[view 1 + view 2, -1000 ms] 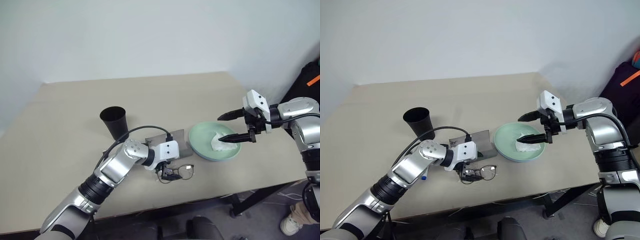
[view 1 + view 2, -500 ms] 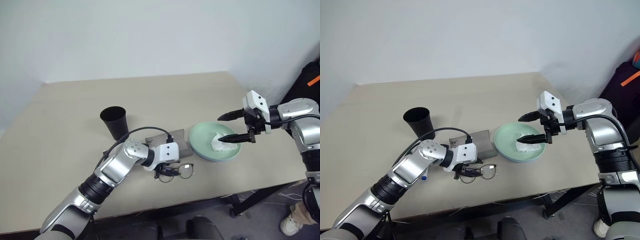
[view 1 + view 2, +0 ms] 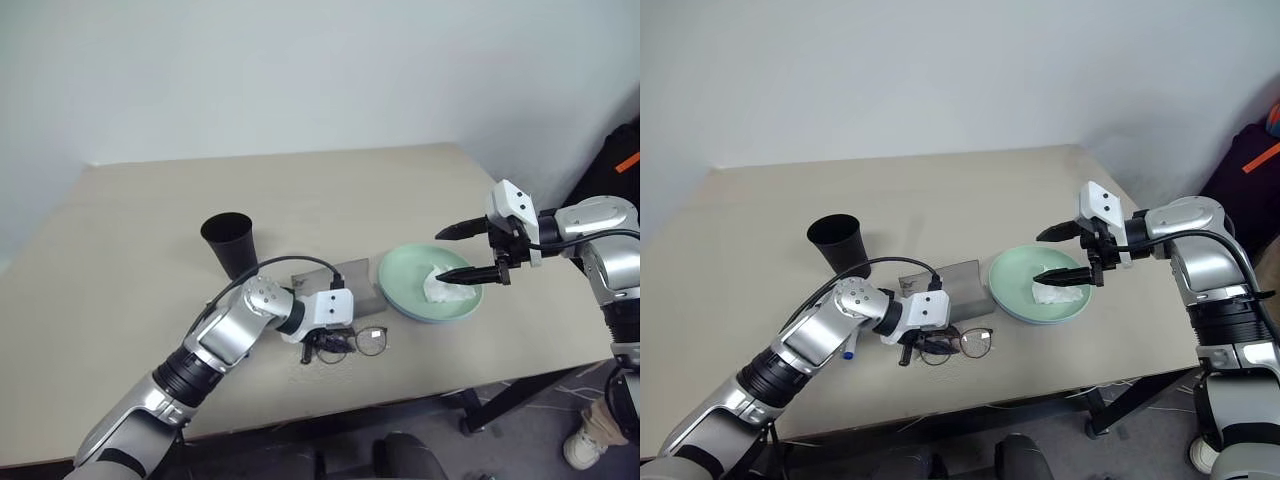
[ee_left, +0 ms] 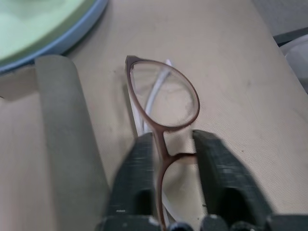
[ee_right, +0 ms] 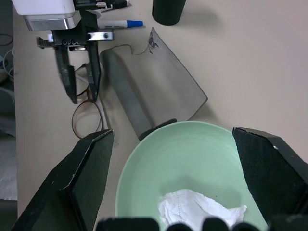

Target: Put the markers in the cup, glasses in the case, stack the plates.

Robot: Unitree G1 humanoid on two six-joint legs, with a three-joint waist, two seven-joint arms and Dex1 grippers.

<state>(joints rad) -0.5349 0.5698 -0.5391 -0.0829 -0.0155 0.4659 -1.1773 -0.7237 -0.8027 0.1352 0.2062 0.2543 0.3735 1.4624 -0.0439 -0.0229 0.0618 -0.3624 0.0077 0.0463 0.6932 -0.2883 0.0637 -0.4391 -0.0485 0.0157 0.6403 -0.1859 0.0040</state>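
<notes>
While the cup (image 3: 229,243) stands far to the left on the table (image 3: 130,210), a marker (image 5: 119,23) with a blue cap lies near it, not yet in the cup. Next comes the left gripper (image 3: 912,346). Its two black fingers (image 4: 139,173) are pressed in around the thin bridge of the glasses (image 3: 352,342), with one finger on each side, so it looks like it is pinching them. The glasses lie flat on the table, just in front of the grey case (image 3: 340,279), whose flap lid is open.

Further right sits the mint green plate (image 3: 405,283), with a blue rim peeking out below it in the left wrist view. So the plates look stacked already. A crumpled white tissue (image 3: 440,287) lies on the green plate. The right gripper (image 3: 472,252) hangs over that plate with its fingers spread wide and nothing in them.

What could go wrong? The bridge is very thin, so the glasses may slip or swing when lifted. A hard squeeze could bend the frame. The glasses could also catch on the case edge, or push the light case away.
</notes>
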